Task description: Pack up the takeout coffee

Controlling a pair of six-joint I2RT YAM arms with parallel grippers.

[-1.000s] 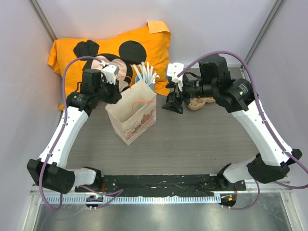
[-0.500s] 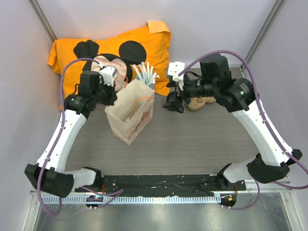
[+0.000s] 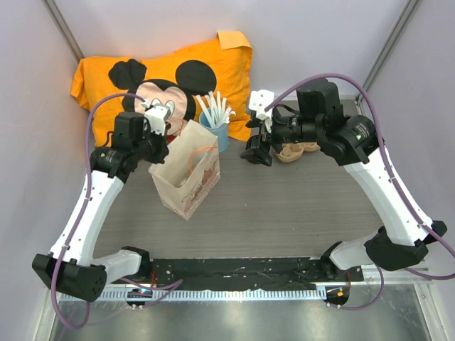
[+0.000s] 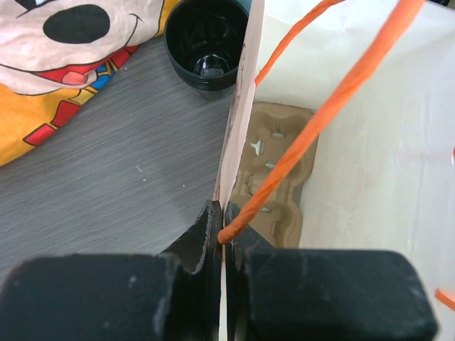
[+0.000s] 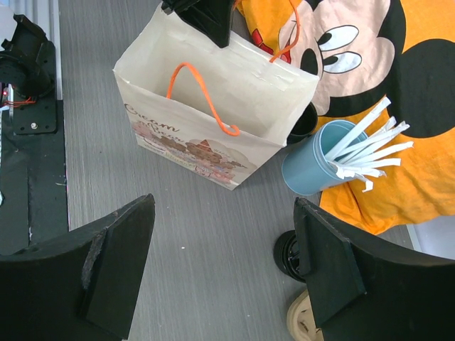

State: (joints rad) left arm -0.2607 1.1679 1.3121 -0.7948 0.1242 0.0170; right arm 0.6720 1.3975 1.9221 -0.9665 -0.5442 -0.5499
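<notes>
Pinched left claw (image 4: 222, 222) shut on rim of white orange-handled paper bag (image 3: 186, 179); poised right claw (image 5: 224, 206), spread wide, beside black-lidded takeout coffee (image 5: 288, 254) at bag's 2 o'clock. Required wide-open bag mouth.

Paper bag (image 5: 186, 139): script, perhaps "Cream"

Lab test cell; plain walls (image 3: 320, 42)

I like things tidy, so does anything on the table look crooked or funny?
Yes. The white paper bag with orange cord handles sits skewed to the edges of the grey table, its rim wall pinched in the shut left gripper. One orange handle touches the jaws at the pinch. Nothing looks spilled or torn.
</notes>
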